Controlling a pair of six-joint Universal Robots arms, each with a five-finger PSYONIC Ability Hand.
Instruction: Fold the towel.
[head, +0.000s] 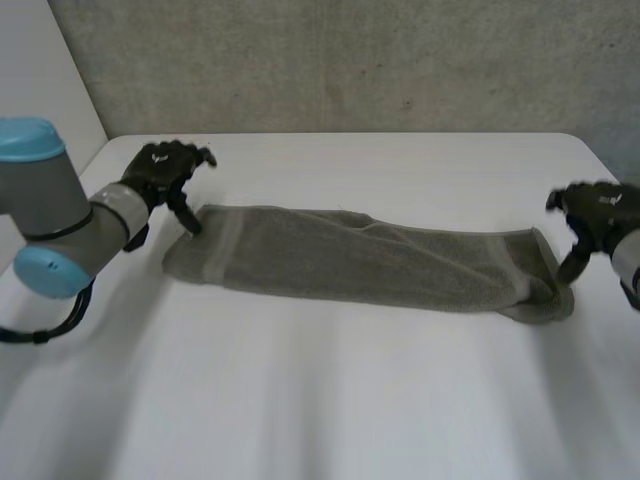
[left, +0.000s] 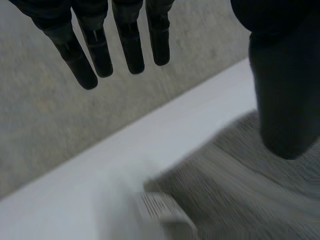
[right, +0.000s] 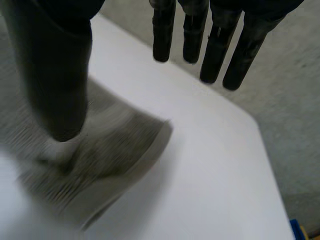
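Observation:
A grey-green towel (head: 370, 262) lies folded into a long band across the white table (head: 320, 400). My left hand (head: 165, 175) hovers just above the towel's left end, open, fingers (left: 95, 55) straight and apart from the thumb (left: 282, 95), nothing between them. In the left wrist view the towel (left: 240, 190) with a white label (left: 160, 207) lies under the thumb. My right hand (head: 592, 215) is at the towel's right end, open; its fingers (right: 215, 45) are straight and its thumb (right: 57, 85) stands over the rumpled towel corner (right: 110, 155).
A grey concrete wall (head: 350, 60) rises behind the table's far edge. The table's right far corner (right: 250, 120) is rounded. Bare white surface (head: 300, 410) spreads in front of the towel.

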